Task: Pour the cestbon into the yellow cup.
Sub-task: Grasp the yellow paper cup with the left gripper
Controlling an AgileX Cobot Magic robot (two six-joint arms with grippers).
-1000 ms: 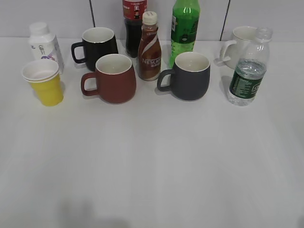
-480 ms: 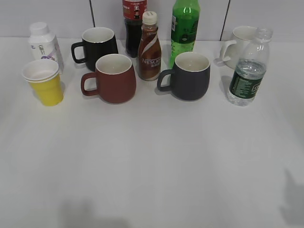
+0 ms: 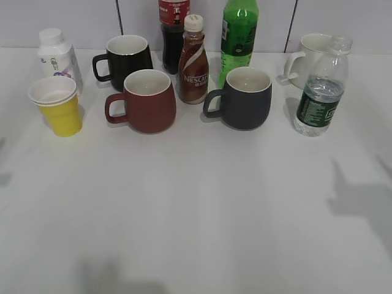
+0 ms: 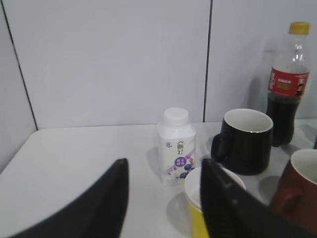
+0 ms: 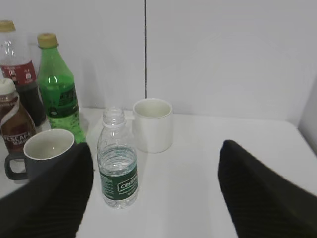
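**On the counter: bottle far right, cup far left**

At the right end of the counter (image 3: 196, 214) stands the cestbon (image 3: 320, 89), upright and capped, just in front of a white mug (image 3: 311, 56). The yellow cup (image 3: 57, 105) sits at the far left, near a small white bottle (image 3: 57, 56). Neither arm shows in the exterior view. Only the wrist views show them: the right hand (image 5: 156, 191) spreads wide and empty, the cestbon (image 5: 117, 161) between its fingers' lines. The left hand (image 4: 163, 198) gapes empty too, one finger (image 4: 228, 203) overlapping the yellow cup (image 4: 198, 196). Broad bare counter lies in front of the row.
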